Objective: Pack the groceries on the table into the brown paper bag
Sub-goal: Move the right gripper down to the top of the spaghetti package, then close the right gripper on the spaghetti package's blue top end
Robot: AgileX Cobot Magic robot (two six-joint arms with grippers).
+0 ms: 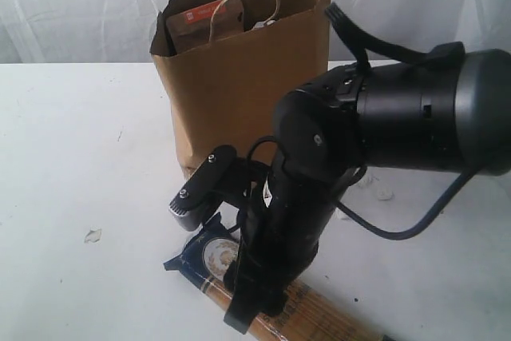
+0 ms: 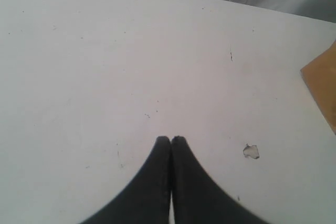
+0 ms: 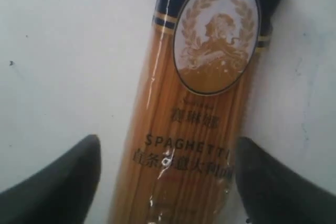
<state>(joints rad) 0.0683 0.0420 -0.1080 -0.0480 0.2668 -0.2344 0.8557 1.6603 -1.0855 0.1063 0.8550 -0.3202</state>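
The long spaghetti packet [image 3: 199, 129] lies flat on the white table [image 1: 64, 157], its dark blue end with an oval emblem [image 1: 214, 255] pointing toward the brown paper bag [image 1: 239, 85]. My right gripper [image 3: 168, 153] is open and hovers above the packet, gripping nothing. The bag stands upright behind it, and a brown pouch with an orange label [image 1: 200, 25] shows inside its mouth. Above bare table, my left gripper [image 2: 171, 140] is shut and empty. The other groceries are out of view.
The right arm [image 1: 319, 157] fills the front of the exterior view and hides part of the bag's base. Small white scraps lie on the table [image 1: 93, 235] [image 1: 383, 193] [image 2: 251, 151]. A corner of the bag [image 2: 323, 85] shows in the left wrist view.
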